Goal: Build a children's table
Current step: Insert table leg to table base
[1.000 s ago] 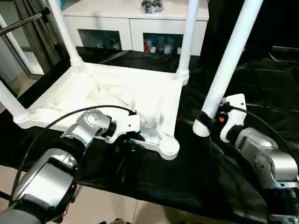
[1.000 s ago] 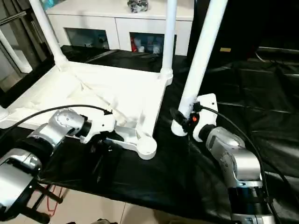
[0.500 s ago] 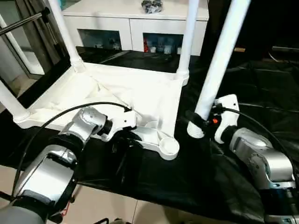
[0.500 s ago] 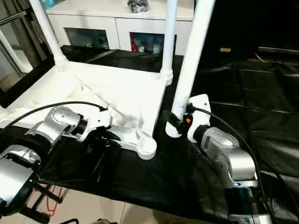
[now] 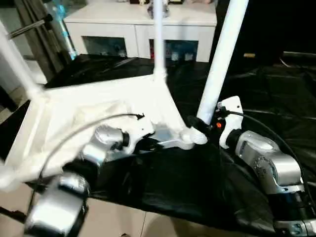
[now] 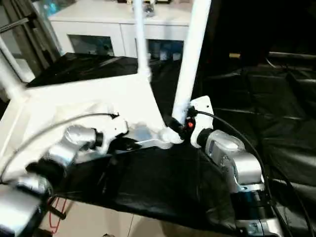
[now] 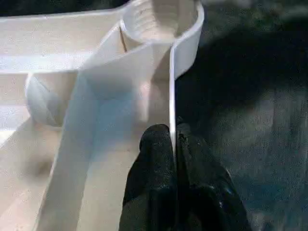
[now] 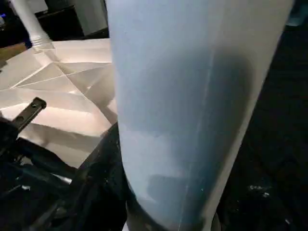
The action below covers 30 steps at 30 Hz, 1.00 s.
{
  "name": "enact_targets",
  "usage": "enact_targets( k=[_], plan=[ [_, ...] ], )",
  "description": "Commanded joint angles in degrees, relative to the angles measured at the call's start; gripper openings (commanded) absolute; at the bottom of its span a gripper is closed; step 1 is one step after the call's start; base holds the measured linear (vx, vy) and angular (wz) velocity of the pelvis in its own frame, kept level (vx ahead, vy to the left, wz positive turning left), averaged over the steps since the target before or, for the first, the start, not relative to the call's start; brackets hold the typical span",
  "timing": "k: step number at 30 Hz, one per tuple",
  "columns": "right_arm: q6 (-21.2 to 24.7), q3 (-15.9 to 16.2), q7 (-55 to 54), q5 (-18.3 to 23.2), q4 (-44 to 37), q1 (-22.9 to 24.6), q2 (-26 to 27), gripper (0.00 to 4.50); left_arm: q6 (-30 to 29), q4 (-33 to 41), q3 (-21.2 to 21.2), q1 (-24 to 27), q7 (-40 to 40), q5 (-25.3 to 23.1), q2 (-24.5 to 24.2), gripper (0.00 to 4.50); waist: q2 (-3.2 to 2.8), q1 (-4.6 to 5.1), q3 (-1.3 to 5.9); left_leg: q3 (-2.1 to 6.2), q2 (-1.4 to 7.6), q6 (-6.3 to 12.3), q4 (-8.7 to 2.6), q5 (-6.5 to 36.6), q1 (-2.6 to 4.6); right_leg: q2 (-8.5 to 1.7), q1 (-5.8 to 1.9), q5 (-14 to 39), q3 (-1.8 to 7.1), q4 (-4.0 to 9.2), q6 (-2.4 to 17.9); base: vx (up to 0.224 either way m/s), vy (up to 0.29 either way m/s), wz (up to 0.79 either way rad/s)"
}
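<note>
The white tabletop point(image 5: 84, 113) lies upside down on the black cloth, ribs up. Two white legs point(image 5: 159, 39) point(image 5: 17, 64) stand upright in its far corner sockets. My left gripper point(image 7: 172, 137) is shut on the thin rim wall point(image 7: 172, 82), just short of the open near corner socket point(image 7: 161, 19). My right gripper point(image 5: 197, 122) is shut on another leg point(image 5: 222, 54), held nearly upright and leaning slightly right. This leg's lower end point(image 5: 199, 137) sits right at that near corner socket. Whether it is inside the socket I cannot tell.
A white cabinet point(image 5: 133, 22) with glass doors stands behind the work. The black cloth point(image 5: 256, 89) covers the surface and stretches away to the right. The cloth's front edge and the floor point(image 5: 113, 222) lie close below my arms. A metal rail point(image 5: 29, 27) stands at the far left.
My left gripper has shut on the rim wall. The tabletop has swung round, bringing its near corner right toward the held leg. My right gripper has carried the leg left to that corner.
</note>
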<state>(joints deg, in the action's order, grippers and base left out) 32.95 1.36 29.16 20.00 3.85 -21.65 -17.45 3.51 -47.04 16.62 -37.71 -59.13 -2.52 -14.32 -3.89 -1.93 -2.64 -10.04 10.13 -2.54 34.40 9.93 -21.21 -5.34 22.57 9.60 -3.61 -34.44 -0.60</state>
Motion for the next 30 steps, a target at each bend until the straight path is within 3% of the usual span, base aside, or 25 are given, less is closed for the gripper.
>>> enact_targets(
  k=[1,3,8,11,13,18,19,21,30],
  plan=[
    [-1.03,0.83,0.62,-0.63,0.61,-1.38,0.49,1.91,-2.55,2.29,1.71,3.24,0.47,0.22,1.72,0.0,1.42,-0.27,3.39,0.89,2.32,0.66,-4.38,18.04,0.74,-3.11,-1.96,25.88,2.06,5.28,10.28,0.0,0.0,0.0],
    [-1.24,0.99,0.6,-0.79,1.1,-1.81,0.88,1.91,-3.65,3.24,2.54,4.16,1.39,-0.37,2.14,0.0,1.12,-0.36,3.4,0.81,2.29,0.54,-4.43,18.4,0.88,-2.95,-1.74,25.27,2.14,5.4,10.18,0.0,0.0,0.0],
    [-2.08,1.72,0.98,-1.42,1.85,-2.74,1.07,1.91,-4.49,2.41,2.0,3.83,3.08,-0.72,2.46,0.0,0.86,-0.55,3.57,0.9,2.22,0.38,-4.71,18.03,0.64,-2.83,-2.0,21.18,2.15,5.1,10.39,0.0,0.0,0.0],
    [-2.88,2.01,1.27,-1.91,3.12,-3.52,1.35,1.91,-5.54,2.83,2.24,3.83,3.45,-2.43,1.62,0.0,1.04,-0.49,3.49,0.9,2.15,0.37,-4.77,18.78,0.64,-2.89,-1.98,22.39,2.13,5.26,10.22,0.0,0.0,0.0],
    [-3.28,2.22,1.38,-2.27,3.56,-3.74,1.38,1.91,-6.42,3.35,2.37,4.02,3.5,-2.93,1.28,0.0,0.84,-0.43,3.37,0.97,2.18,0.04,-4.85,19.8,0.77,-2.95,-1.82,24.26,2.13,5.46,9.74,0.0,0.0,0.0],
    [-3.8,2.74,1.64,-2.83,4.73,-4.49,1.55,1.91,-8.15,4.3,2.31,4.56,3.06,-2.75,0.32,0.0,1.04,0.0,3.33,1.01,2.12,0.09,-4.91,20.37,0.64,-2.95,-1.77,25.14,2.1,5.59,9.38,0.0,0.0,0.0],
    [-3.72,2.91,1.89,-2.87,5.18,-4.65,1.44,1.91,-8.4,4.29,2.31,4.66,2.5,-2.49,0.2,0.0,1.47,0.04,3.3,0.99,2.12,0.19,-4.92,20.49,0.62,-2.98,-1.76,25.68,2.09,5.68,9.25,0.0,0.0,0.0],
    [-3.46,3.29,2.4,-3.22,6.01,-4.93,1.23,1.91,-8.76,4.42,2.12,4.84,2.03,-2.22,0.16,0.0,1.19,0.12,3.25,1.08,2.12,0.04,-4.95,20.85,0.6,-3.03,-1.65,27.07,2.06,5.78,8.79,0.0,0.0,0.0],
    [-4.22,4.23,3.31,-4.67,11.31,-6.26,2.1,1.91,-8.92,7.7,1.5,6.35,-1.26,-0.4,-0.59,0.0,1.43,0.28,3.51,0.9,2.19,0.75,-4.94,18.05,0.31,-3.03,-1.84,23.28,2.25,5.43,9.95,0.0,0.0,0.0]
  ],
)
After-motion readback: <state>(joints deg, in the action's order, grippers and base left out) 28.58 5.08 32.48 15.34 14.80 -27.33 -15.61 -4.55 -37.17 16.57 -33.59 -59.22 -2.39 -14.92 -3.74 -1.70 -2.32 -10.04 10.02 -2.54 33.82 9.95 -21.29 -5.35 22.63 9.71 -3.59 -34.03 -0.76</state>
